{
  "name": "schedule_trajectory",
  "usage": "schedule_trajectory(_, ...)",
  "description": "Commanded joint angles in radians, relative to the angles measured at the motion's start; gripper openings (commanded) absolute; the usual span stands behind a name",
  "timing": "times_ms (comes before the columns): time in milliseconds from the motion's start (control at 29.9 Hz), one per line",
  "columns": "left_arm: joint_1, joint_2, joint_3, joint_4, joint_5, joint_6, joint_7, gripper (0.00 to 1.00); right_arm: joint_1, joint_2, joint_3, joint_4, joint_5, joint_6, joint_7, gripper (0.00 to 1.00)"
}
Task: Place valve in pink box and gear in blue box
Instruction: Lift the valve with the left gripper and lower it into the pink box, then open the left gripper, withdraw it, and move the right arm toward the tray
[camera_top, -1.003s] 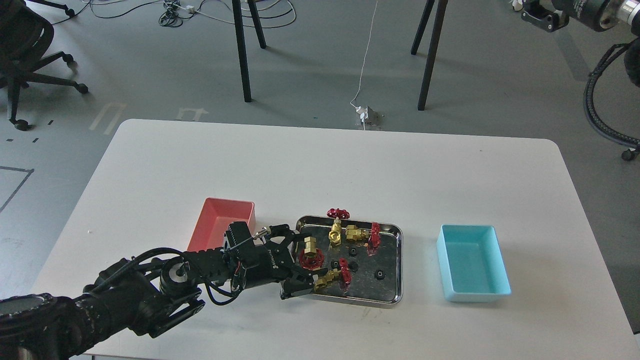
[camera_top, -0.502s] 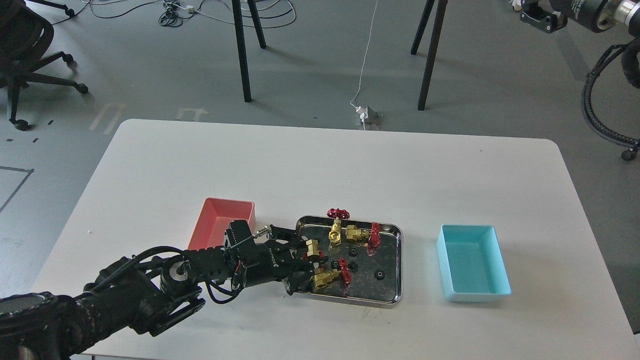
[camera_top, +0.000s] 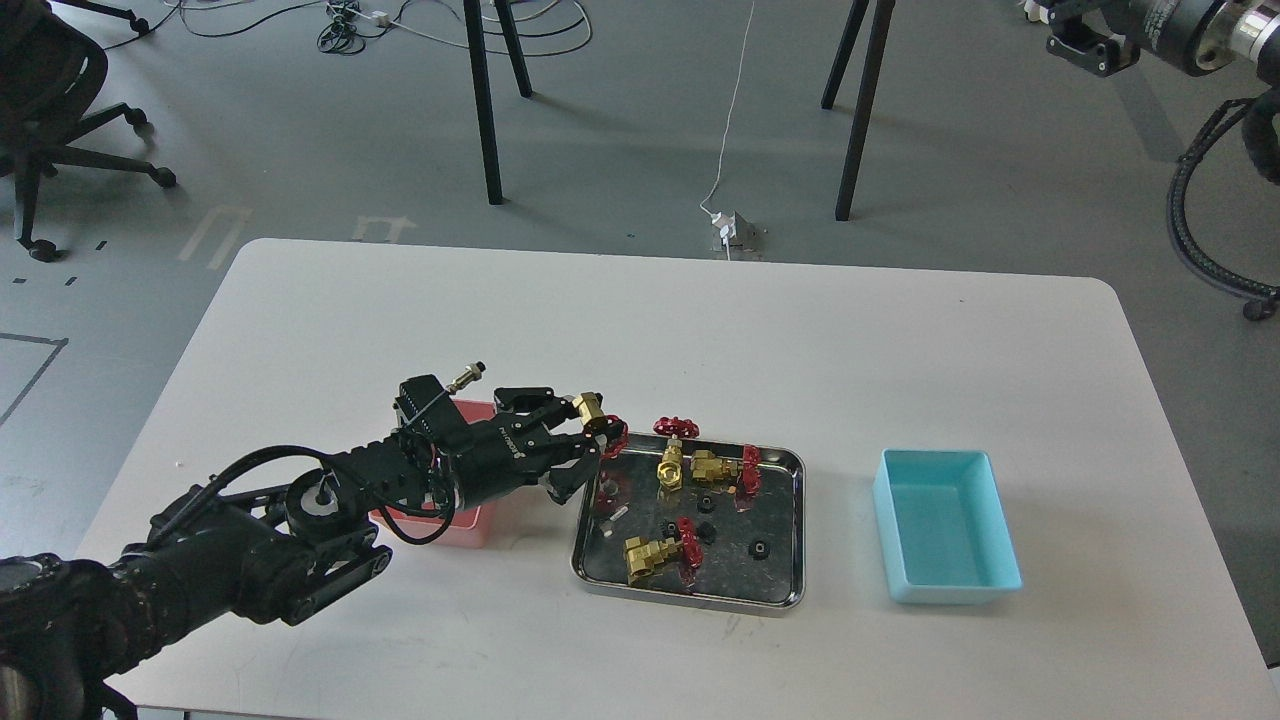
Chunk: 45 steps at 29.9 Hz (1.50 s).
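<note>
My left gripper (camera_top: 590, 440) is shut on a brass valve (camera_top: 598, 423) with a red handwheel and holds it lifted above the left end of the steel tray (camera_top: 790, 520). Three more valves lie in the tray, one at the front (camera_top: 660, 552) and two at the back (camera_top: 672, 458). Small black gears (camera_top: 760, 548) lie among them. The pink box (camera_top: 472, 525) sits left of the tray, mostly hidden under my left arm. The blue box (camera_top: 945, 525) stands empty to the right of the tray. The right gripper (camera_top: 1080, 40) shows small at the top right, far from the table.
The white table (camera_top: 660, 330) carries only the tray and two boxes. Chair and stool legs (camera_top: 860, 110), a cable and a plug lie on the floor beyond the far edge.
My left gripper closed on the valve at the tray's left side and lifted it up and to the left. The arm now covers most of the pink box.
</note>
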Motion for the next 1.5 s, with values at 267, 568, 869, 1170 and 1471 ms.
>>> schedule_trajectory(267, 0.085, 0.341, 0.001, -0.326, -0.116, 0.000, 0.000, 0.10, 0.001, 0.024, 0.000, -0.009, 0.000, 0.002, 0.000, 0.99)
schedule_trajectory(568, 0.159, 0.384, 0.008, -0.294, -0.112, 0.000, 0.000, 0.11, 0.007, 0.067, 0.000, -0.017, 0.000, 0.000, 0.000, 0.99)
schedule_trajectory(869, 0.165, 0.366, 0.010, -0.221, -0.115, 0.000, 0.000, 0.51, 0.018, 0.069, 0.011, -0.015, -0.038, -0.001, 0.001, 0.99)
schedule_trajectory(1170, 0.159, 0.370, -0.002, -0.216, -0.126, 0.000, 0.000, 0.93, 0.023, 0.086, 0.012, -0.017, -0.045, -0.005, 0.000, 0.99)
schedule_trajectory(1471, 0.023, 0.380, -0.123, -0.216, -0.303, 0.000, 0.000, 0.99, 0.017, 0.084, 0.000, 0.000, -0.060, 0.009, 0.011, 0.99)
